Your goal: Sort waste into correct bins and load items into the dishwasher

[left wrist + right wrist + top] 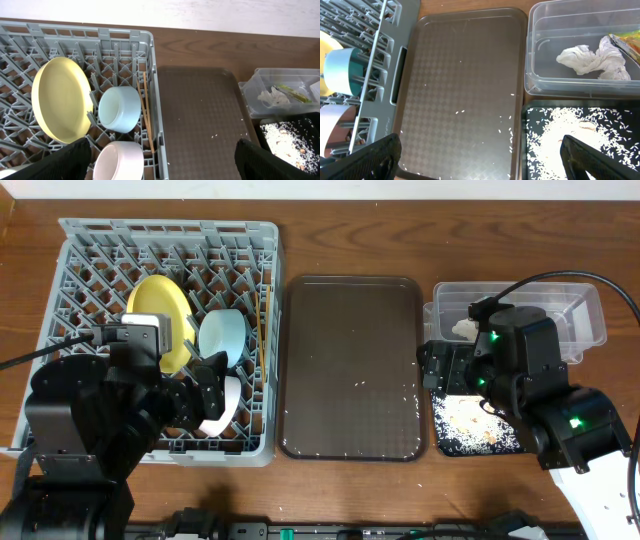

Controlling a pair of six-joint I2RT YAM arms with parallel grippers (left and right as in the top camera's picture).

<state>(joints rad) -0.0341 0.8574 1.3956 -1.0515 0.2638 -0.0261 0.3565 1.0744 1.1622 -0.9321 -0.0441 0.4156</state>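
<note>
The grey dish rack holds the pale-yellow plate, the light-blue bowl, the pinkish-white bowl and two chopsticks along its right wall. The white cup is hidden. My left gripper is open and empty above the middle of the rack, by the bowls. The clear tub holds the crumpled tissue and the green-and-yellow wrapper. The black tray holds rice crumbs. My right gripper is open and empty, above the edge between the brown tray and the black tray.
The dark brown serving tray lies between the rack and the bins, with a few stray rice grains near its right edge. Both arms' bodies cover the table's front corners. A black cable arcs over the tub.
</note>
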